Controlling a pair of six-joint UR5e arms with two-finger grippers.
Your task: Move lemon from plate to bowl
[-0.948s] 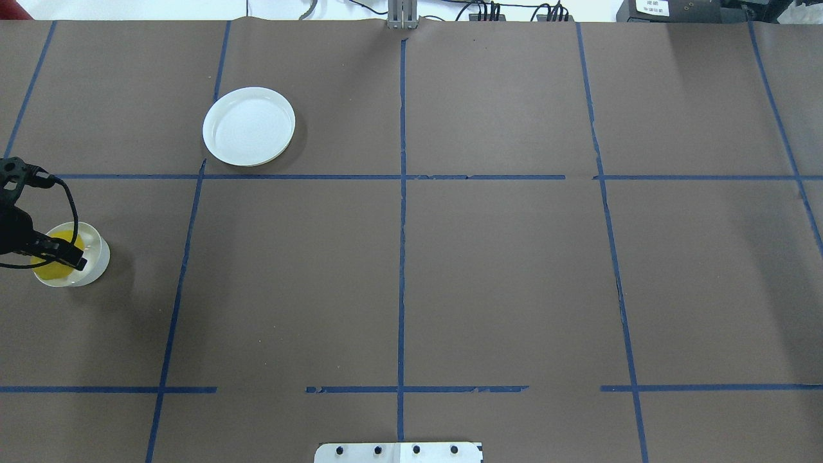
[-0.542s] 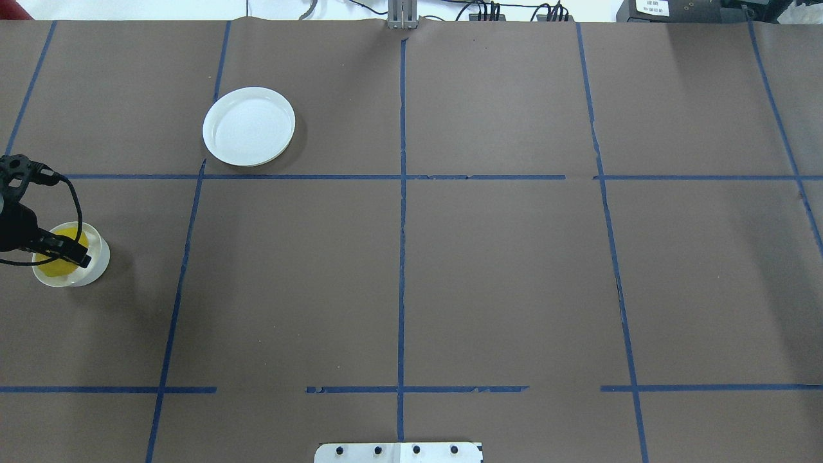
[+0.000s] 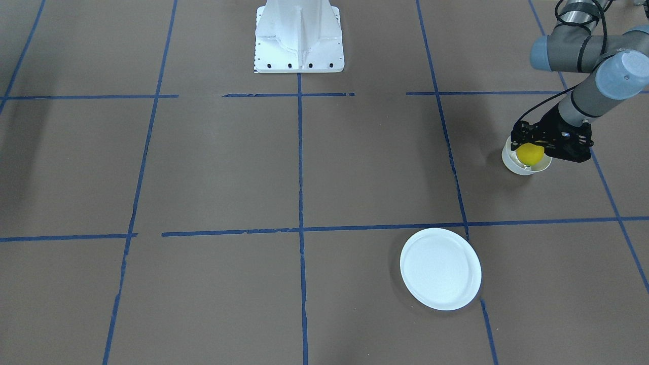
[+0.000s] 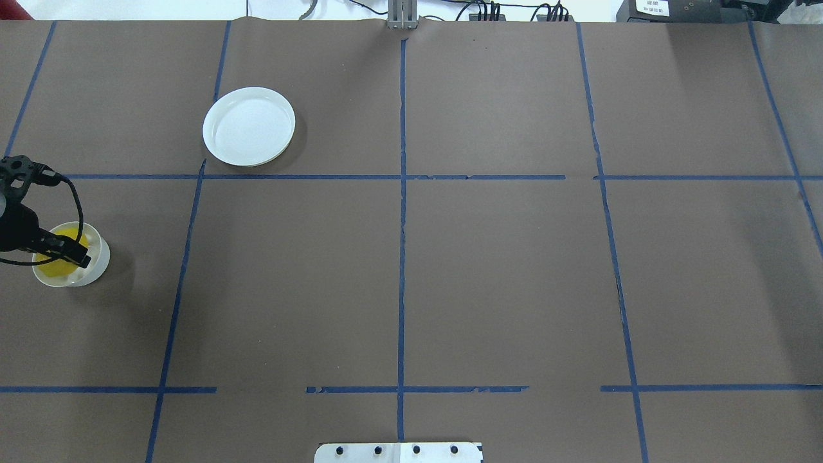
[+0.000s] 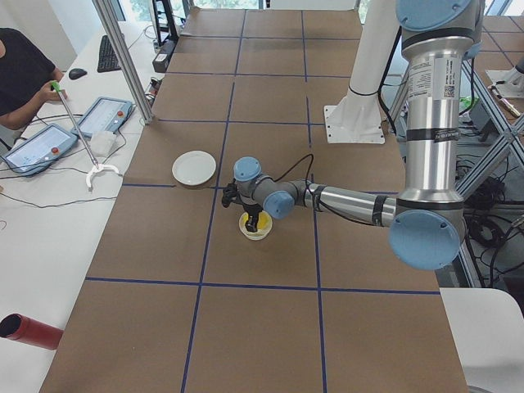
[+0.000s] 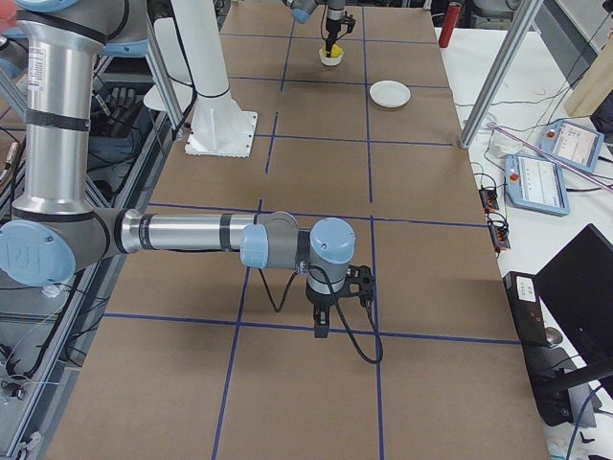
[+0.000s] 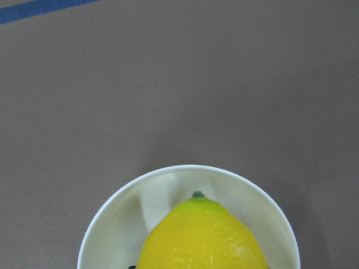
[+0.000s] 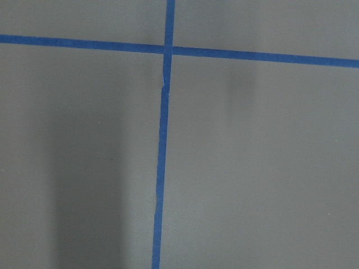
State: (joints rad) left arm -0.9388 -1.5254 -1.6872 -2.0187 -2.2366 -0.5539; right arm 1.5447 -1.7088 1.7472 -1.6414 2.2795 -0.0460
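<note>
1. Lemon [image 3: 530, 153], the small bright yellow oval fruit, sits between the left gripper's [image 3: 529, 150] fingers, which appear to pinch it.
2. Compared with a second ago, you see it sunk lower, into the small deep white bowl [image 3: 517, 170] under the fingertips.
3. Your flat round white plate [image 3: 440, 268] lies bare, well apart from the fingers, so likely only the release remains.
4. On the right gripper [image 6: 322, 329], you cannot tell whether its fingers are spread or pressed together.

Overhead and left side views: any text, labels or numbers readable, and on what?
No text is legible.
White label on the black box, top right: characters too blurred.
Sticker on the left arm: too small.
The lemon, bowl and plate: no markings.
</note>
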